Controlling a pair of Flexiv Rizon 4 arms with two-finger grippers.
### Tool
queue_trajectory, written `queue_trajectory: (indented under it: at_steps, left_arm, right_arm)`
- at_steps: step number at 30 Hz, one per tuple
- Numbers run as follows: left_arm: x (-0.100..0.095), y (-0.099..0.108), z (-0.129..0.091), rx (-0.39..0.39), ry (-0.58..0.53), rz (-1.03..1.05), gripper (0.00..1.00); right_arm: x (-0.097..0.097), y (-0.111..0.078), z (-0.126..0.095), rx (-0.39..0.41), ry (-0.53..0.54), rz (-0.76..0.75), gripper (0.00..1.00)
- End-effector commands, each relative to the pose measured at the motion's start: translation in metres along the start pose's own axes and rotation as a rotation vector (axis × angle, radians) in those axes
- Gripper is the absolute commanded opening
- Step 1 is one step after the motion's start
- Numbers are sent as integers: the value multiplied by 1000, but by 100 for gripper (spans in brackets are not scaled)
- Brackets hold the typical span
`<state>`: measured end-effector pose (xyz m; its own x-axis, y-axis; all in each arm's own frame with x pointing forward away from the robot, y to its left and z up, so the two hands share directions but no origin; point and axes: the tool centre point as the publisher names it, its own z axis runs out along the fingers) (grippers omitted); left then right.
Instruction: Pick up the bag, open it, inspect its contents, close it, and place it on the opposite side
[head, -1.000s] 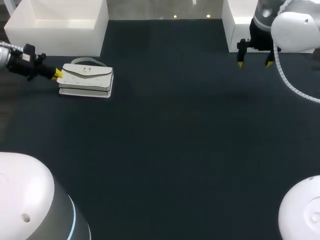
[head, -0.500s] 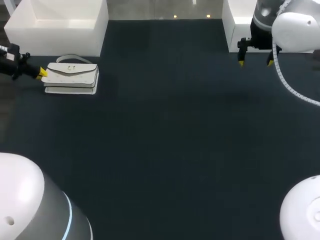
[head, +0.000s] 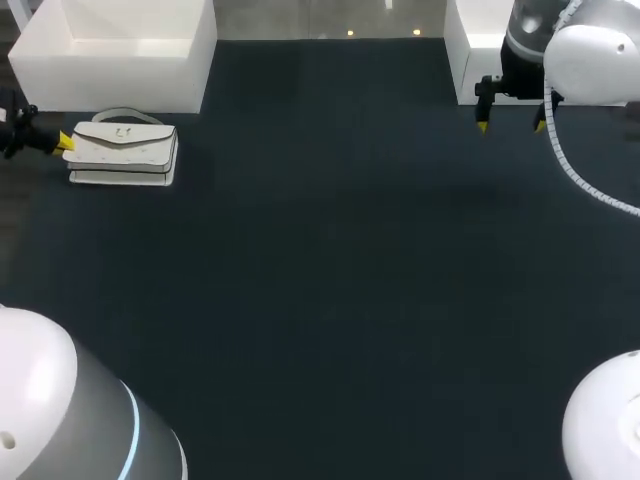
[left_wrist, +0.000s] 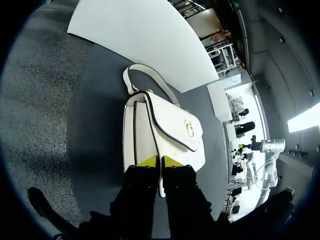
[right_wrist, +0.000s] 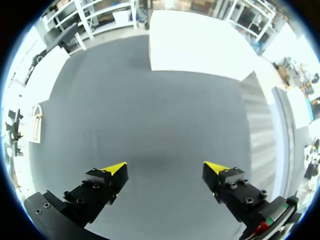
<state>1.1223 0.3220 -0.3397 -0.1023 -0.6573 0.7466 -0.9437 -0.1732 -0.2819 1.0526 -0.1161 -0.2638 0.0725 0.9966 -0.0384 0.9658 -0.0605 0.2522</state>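
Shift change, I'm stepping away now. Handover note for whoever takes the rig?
Left jaws: shut on the end of the bag.
Right jaws: open, empty, above the table beside the right white box.
Bag: lying at the table's left edge by the left white box, flap closed.
Done: cannot tell whether it was opened and inspected.
Left: if it was, just release; if not, lift, open, inspect, close, place on the right side.

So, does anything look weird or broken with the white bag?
Nothing stands out. The white bag rests on the table, flap closed, handle intact, nothing spilled. The left gripper pinches its end; the right gripper hangs open, far from it.
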Motion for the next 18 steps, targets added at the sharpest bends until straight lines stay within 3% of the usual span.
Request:
queue_trajectory:
  at_steps: [1,7,16,17,18]
  left_arm:
    - [-15,-14,-7,-191,99,-1,0]
    - [-28,-22,-9,-200,99,-22,0]
    - [-30,-29,-7,-211,92,-17,0]
    - [-29,-29,-9,-211,91,-14,21]
    - [-28,-29,-11,-208,90,-10,50]
  right_arm:
    - [0,0,-1,0,-2,0,100]
    - [0,0,-1,0,-2,0,100]
    - [0,0,-1,0,-2,0,100]
    - [0,0,-1,0,-2,0,100]
    - [0,0,-1,0,-2,0,100]
